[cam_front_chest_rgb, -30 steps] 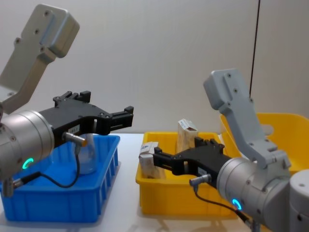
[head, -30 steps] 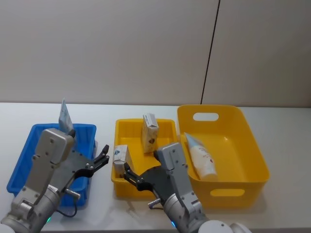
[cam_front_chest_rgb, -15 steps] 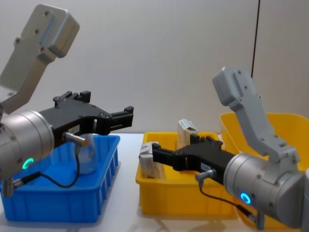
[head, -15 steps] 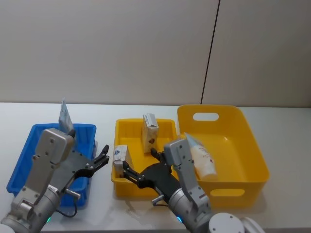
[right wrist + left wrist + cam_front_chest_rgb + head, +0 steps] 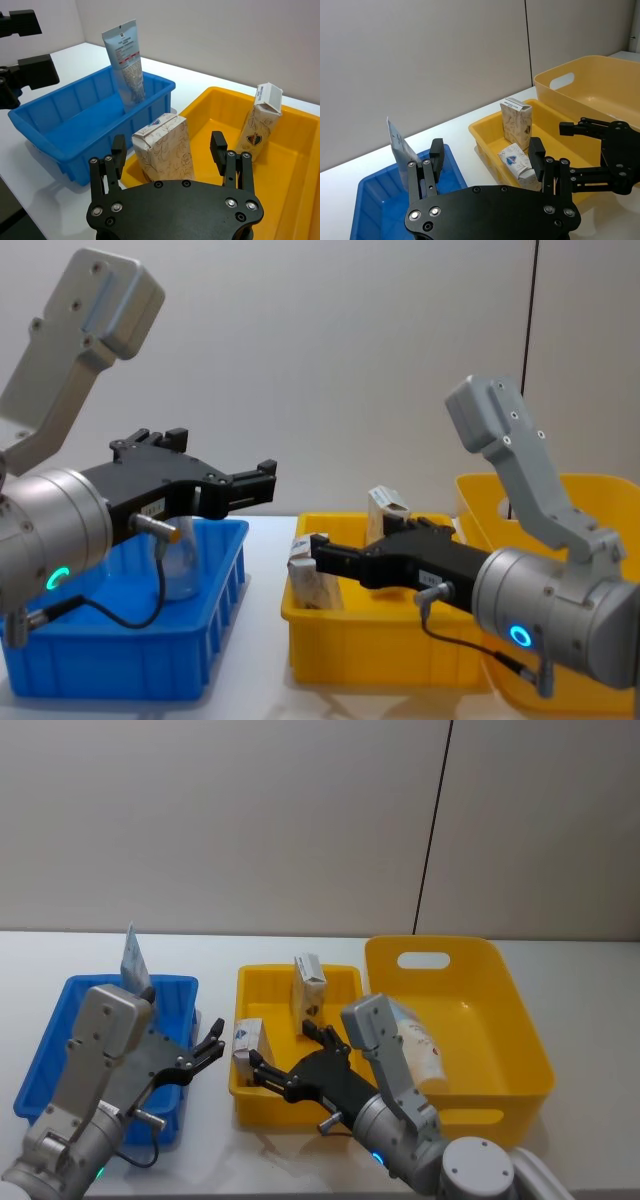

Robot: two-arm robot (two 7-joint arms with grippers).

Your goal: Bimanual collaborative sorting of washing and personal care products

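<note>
On the left of the scene a blue bin [image 5: 60, 1050] is seen, with a white tube [image 5: 133, 958] propped upright against its far wall, crimped end uppermost. The left gripper [image 5: 206, 1051] is held above the bin's right wall, its fingers spread wide with nothing between them.

To the right, a small yellow bin [image 5: 250, 1005] holds two cartons. The near carton [image 5: 248, 1042] stands in the near left corner, and the far carton [image 5: 309, 993] stands upright toward the far middle. The right gripper [image 5: 281, 1059] is placed over this bin, its fingers opened wide on either side of the near carton without touching it.

Farthest right, a large yellow bin [image 5: 500, 1010] is seen just beside the small one, with a second tube [image 5: 415, 1045] lying along its left side, partly hidden by the right arm.

The step in hand is judged to be the approach to the near carton for a grasp. The next move would call for the right gripper to be eased forward until the carton sits fully between the fingers, and only then closed; the bin's near wall lies close below and should be cleared.

The carton's place between the open fingers [image 5: 118, 150] is made plain from the right wrist view, where the head view leaves it partly masked. The lying tube is shown from the head view but not from either wrist view.
</note>
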